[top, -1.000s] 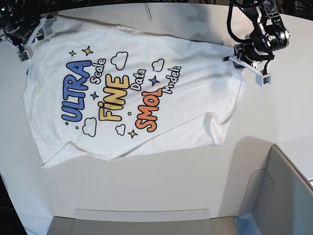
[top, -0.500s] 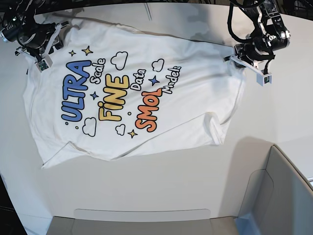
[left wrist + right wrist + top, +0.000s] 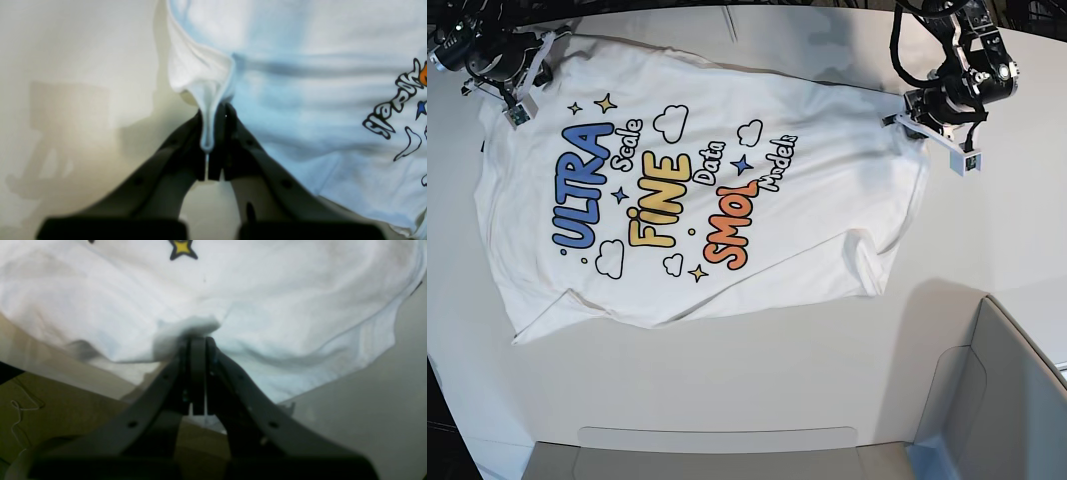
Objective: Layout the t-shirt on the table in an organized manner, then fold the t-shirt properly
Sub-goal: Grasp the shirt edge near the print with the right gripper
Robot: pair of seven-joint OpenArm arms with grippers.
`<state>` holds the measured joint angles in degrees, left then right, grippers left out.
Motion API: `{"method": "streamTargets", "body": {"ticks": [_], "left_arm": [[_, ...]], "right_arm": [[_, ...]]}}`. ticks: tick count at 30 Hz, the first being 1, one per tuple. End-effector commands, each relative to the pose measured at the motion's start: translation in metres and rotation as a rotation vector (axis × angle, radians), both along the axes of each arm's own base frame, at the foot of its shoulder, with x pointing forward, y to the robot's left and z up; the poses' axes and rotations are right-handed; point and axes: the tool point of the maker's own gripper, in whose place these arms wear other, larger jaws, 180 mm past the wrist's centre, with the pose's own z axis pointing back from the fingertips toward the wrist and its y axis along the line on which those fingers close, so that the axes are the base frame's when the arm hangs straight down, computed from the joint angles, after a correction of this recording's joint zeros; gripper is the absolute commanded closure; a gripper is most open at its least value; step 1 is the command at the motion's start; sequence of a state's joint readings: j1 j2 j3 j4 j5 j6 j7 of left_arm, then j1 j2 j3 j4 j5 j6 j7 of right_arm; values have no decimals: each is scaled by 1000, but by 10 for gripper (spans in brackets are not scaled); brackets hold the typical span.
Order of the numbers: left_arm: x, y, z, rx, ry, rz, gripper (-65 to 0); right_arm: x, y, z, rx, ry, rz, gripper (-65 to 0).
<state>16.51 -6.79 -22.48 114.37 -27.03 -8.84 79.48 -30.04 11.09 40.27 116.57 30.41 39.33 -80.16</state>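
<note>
At the upper left of the base view the right gripper [image 3: 515, 88] sits on a corner of the t-shirt [image 3: 697, 190], and its wrist view shows the jaws pressed together on a small bunch of white cloth just below a yellow star [image 3: 182, 248]. The shirt itself lies print up across the middle of the table [image 3: 757, 380], mostly spread but skewed, with folds along its lower edge and a wrinkled flap at the lower right. At the upper right of the base view the left gripper [image 3: 927, 128] is clamped on the shirt's opposite edge; the wrist view shows a pinched ridge of fabric running down between its closed jaws. This looks like the laying-out step, not folding. The next move probably calls for both arms to draw apart together, tensioning the cloth evenly so it flattens without slipping from either pinch.
</note>
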Motion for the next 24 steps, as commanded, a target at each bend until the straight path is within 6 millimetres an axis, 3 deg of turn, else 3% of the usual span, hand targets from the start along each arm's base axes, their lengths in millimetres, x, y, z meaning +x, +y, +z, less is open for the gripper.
{"method": "streamTargets", "body": {"ticks": [1,13,17,24], "left_arm": [[4,1,6,6,-20,-5,0],[3,-4,4,-13,-20,6,0],[3,-5,4,-14,-20,3,0],[3,-4,4,-12,-20,6,0]], "right_arm": [[2,-2,5,-13,-14,22,0],[-5,-10,7,-32,-7,5,0],[22,-48,33,-90,-136,-126,0],[55,-59,56,-112,-245,-140,0]]}}
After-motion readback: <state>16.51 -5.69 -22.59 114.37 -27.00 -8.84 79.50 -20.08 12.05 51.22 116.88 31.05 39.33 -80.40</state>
